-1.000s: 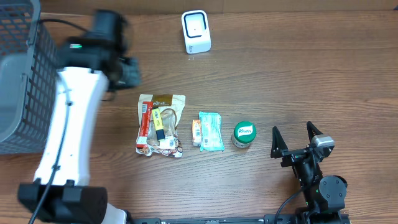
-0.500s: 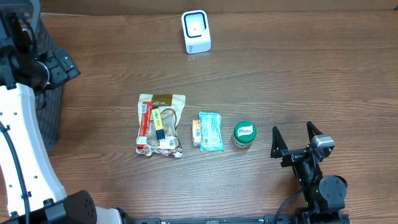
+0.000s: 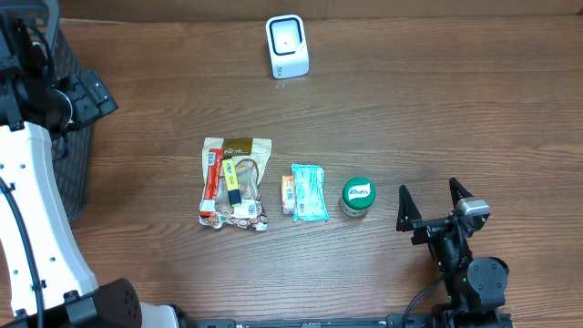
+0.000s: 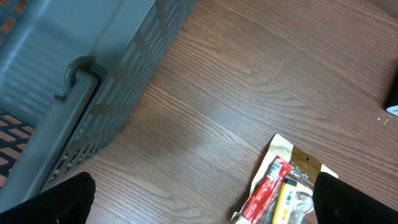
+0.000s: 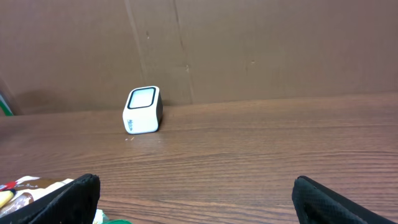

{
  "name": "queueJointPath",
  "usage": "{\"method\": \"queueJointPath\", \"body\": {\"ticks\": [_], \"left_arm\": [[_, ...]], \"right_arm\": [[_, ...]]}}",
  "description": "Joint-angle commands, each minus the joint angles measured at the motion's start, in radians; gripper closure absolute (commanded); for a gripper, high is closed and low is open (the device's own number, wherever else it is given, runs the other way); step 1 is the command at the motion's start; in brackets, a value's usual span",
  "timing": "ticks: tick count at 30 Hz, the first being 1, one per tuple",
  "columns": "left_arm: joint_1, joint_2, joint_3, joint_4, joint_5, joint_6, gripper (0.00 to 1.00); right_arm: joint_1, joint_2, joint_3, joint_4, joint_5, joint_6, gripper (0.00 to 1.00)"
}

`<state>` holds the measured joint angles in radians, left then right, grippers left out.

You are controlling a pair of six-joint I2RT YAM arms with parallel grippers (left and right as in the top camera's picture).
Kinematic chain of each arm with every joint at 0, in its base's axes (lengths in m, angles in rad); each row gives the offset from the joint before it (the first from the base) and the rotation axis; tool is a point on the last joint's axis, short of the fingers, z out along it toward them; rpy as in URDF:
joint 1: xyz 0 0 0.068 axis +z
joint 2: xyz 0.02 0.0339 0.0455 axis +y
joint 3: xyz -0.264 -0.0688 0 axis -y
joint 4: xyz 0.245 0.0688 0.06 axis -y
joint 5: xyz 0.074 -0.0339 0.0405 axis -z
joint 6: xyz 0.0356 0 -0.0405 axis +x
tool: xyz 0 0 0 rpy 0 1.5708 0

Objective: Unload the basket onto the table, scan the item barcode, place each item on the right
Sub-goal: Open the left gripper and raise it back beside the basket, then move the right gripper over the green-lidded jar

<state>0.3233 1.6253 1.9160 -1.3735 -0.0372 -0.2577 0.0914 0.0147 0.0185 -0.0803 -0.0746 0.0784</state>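
"Wood-grain counter point(image 3: 437, 109), scanner point(image 3: 287, 46) at the back. Where were the items?"

"Rowed well in front of the scanner: snack packet point(image 3: 235, 182), teal pack point(image 3: 308, 191), green-lidded tub point(image 3: 358, 197). None was held."

"Grippers?"

"Left gripper point(image 4: 202, 180) was spread wide and empty over the basket point(image 4: 118, 68), far left of the scanner. A second earlier it was nearly closed and nearer the scanner. Right gripper point(image 3: 428, 191) was wide too and idle. Between items, I'd say. Next is a reach with the right arm."

I'm looking at a mock shop checkout: barcode scanner point(image 3: 287, 46) sitting on a table point(image 3: 437, 109), basket point(image 4: 81, 56) to its left, packaged snacks point(image 3: 235, 182) nearby.
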Motion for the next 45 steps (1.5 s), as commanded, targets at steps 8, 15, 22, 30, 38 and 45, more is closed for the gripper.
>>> {"method": "queueJointPath", "body": {"ticks": [8,15,22,30,38,45], "left_arm": [[0.003,-0.006,0.017,-0.003,0.011,0.008,0.00],[0.003,-0.006,0.017,-0.003,0.011,0.008,0.00],[0.003,-0.006,0.017,-0.003,0.011,0.008,0.00],[0.003,-0.006,0.017,-0.003,0.011,0.008,0.00],[0.003,-0.006,0.017,-0.003,0.011,0.008,0.00],[0.003,-0.006,0.017,-0.003,0.011,0.008,0.00]], "right_arm": [[-0.004,-0.012,-0.011,0.000,0.031,0.001,0.00],[-0.001,-0.012,-0.011,0.003,-0.020,0.012,0.00],[-0.001,-0.012,0.010,-0.032,-0.040,0.090,0.00],[-0.003,0.024,0.244,-0.311,0.052,0.073,0.00],[-0.003,0.416,0.708,-0.610,0.100,0.083,0.00],[-0.002,0.907,1.203,-0.975,0.080,0.196,0.00]]}}
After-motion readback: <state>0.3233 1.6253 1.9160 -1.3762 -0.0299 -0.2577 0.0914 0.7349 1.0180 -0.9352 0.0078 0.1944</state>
